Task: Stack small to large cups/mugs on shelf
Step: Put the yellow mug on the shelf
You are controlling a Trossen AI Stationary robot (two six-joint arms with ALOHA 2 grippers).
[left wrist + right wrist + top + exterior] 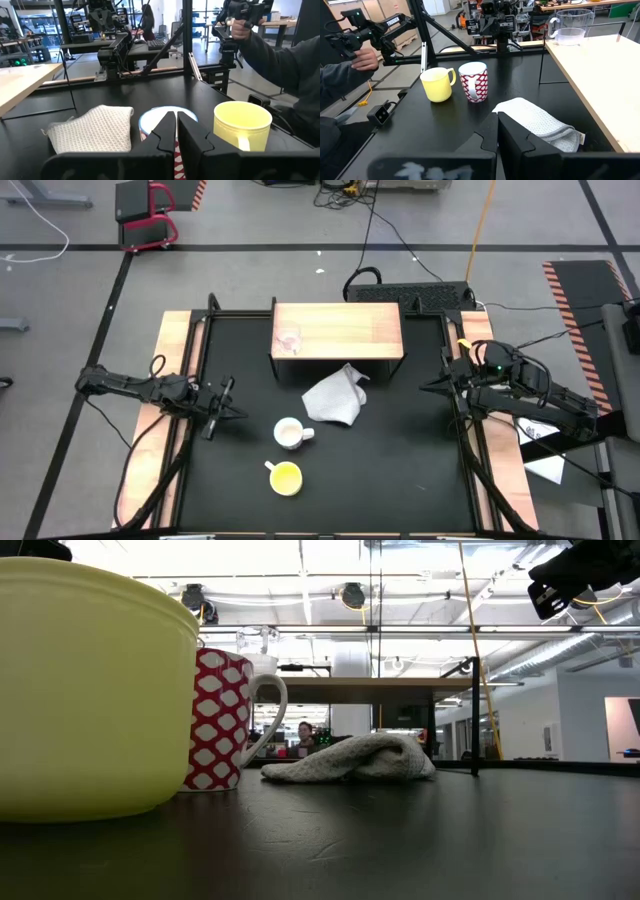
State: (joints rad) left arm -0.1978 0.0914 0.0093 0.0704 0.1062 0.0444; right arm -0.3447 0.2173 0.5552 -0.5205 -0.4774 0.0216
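The left hand (222, 402), fingers nearly together and empty, faces the patterned mug (290, 433) just ahead of it, the yellow cup (285, 477) beside that. The glass cup (288, 339) already stands on the shelf (350, 328). It should spread wide and approach level; the right hand (447, 383) waits clenched, well apart.

A grey floor (260, 240) runs around the black surface (400, 460), crossed by dark tape lines and a few loose cables (390, 230). A red-framed cart (148, 215) stands off to one side, and orange-and-black hazard striping (575, 305) edges a dark mat. Overhead, long strip lights (330, 580) shine under an open white ceiling with pipes. Farther back stand workbenches (270, 22), black metal frames (186, 35) and a person (148, 17) among the equipment.
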